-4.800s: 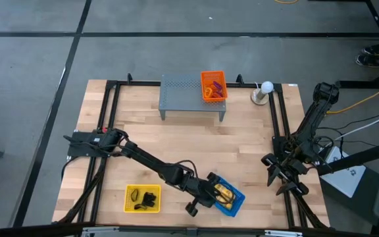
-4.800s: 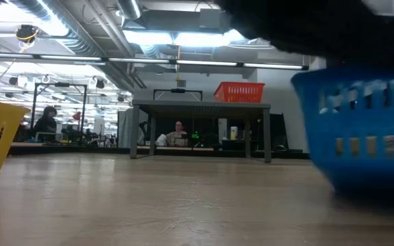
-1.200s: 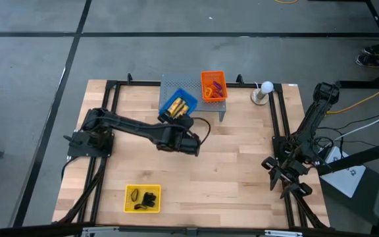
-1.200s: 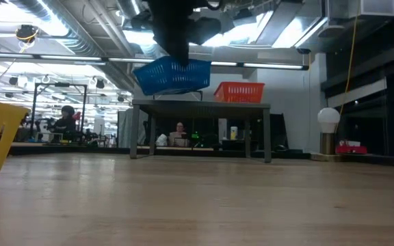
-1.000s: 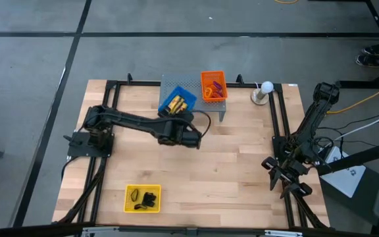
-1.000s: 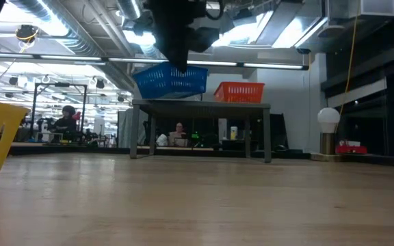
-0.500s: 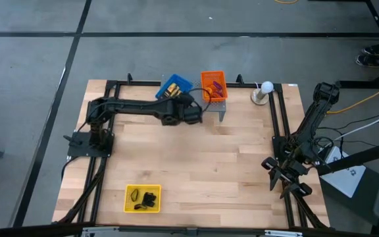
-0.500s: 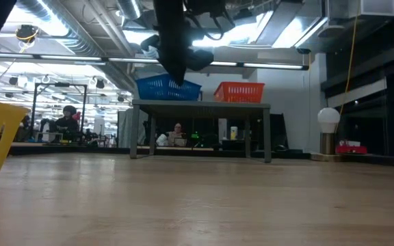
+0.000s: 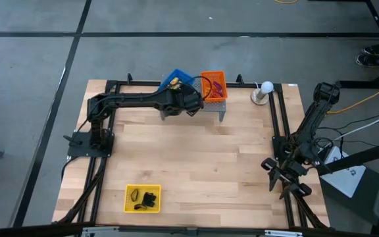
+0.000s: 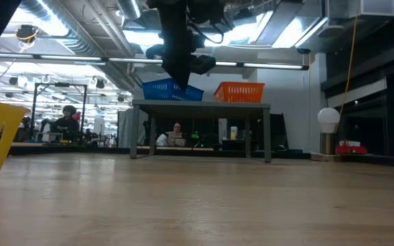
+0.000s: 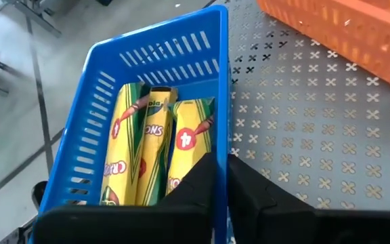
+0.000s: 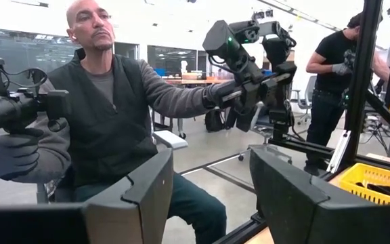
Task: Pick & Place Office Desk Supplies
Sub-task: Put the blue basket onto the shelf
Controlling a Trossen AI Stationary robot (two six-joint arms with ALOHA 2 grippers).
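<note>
A slotted blue plastic basket [image 11: 141, 81] holds glossy yellow printed packets [image 11: 156, 146] on a grey perforated metal shelf [image 11: 303, 129], matt in finish, beside an orange plastic basket [image 11: 347, 30]. The table [image 9: 196, 164] is pale, smooth planked wood.

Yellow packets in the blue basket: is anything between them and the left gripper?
Nothing visible covers the yellow packets; they lie open in the blue basket. The left gripper pinches that basket's wall right beside them.
</note>
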